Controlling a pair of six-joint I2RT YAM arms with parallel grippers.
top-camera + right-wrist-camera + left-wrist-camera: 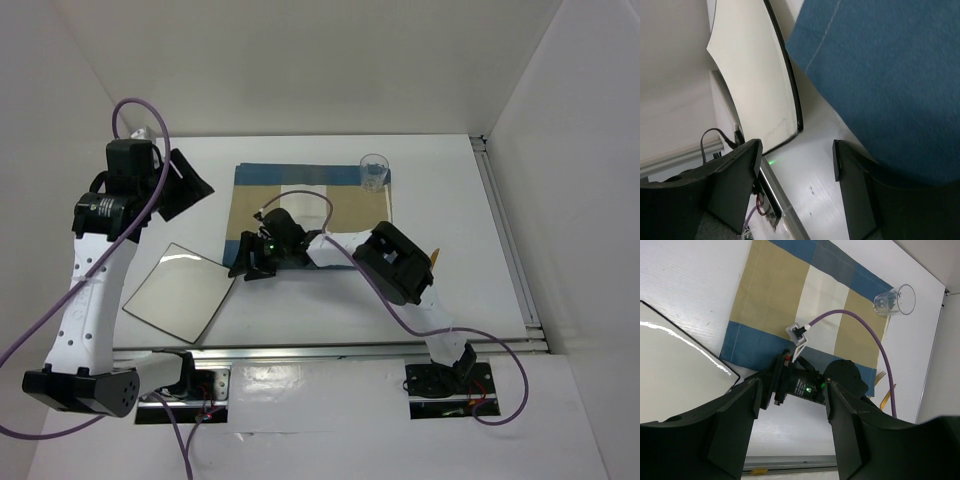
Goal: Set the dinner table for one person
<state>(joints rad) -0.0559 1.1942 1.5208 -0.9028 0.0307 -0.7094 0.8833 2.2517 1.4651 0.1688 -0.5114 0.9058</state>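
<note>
Hovering right end effector (250, 268) released | near plate (180, 290) edge, placemat (260, 195) | left end effector (188, 190) released

The right end effector (796, 150) hangs over bare white bench (810, 190), its two dark fingers (735, 185) spread wide with nothing between them. A blue cloth placemat (880, 75) lies beyond the right finger, one corner pointing toward a white plate (747, 75) with a thin dark rim. Plate and placemat sit just beside each other; whether they touch cannot be told. The plate lies toward the bench's railed edge, where a metal rail (775, 205) carries thin wires. A small green glint (771, 162) shows on the bench by the left finger.
</note>
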